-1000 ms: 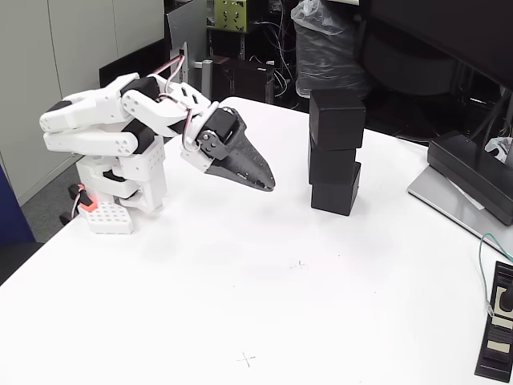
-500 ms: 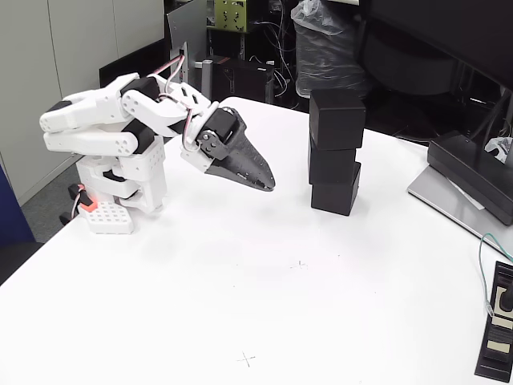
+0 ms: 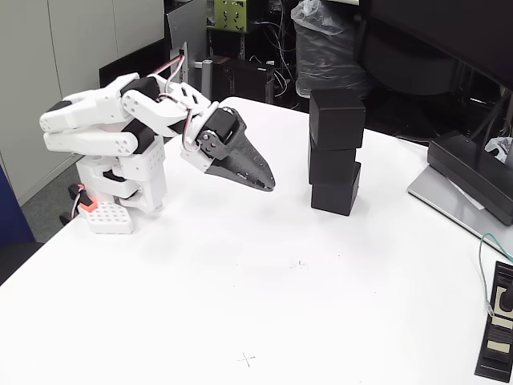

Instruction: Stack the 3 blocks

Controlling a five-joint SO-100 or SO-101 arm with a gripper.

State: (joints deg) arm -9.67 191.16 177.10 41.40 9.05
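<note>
Three blocks [image 3: 335, 152] in one stack on the table [image 3: 240, 289], right of the end effector [image 3: 268, 183].

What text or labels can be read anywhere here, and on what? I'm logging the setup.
No text is readable.
Black box at the right table edge: white labels, too small to read.
Green board in the background: markings too blurred.
Blocks, arm and hand: no markings visible.

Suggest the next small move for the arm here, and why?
Probably none beyond parking: the three blocks already stand in one stack, slightly offset but upright, on the table. The claw looks shut and empty, hanging well left of the stack. I'd keep it away, maybe ease it back a little, so nothing gets nudged.
</note>
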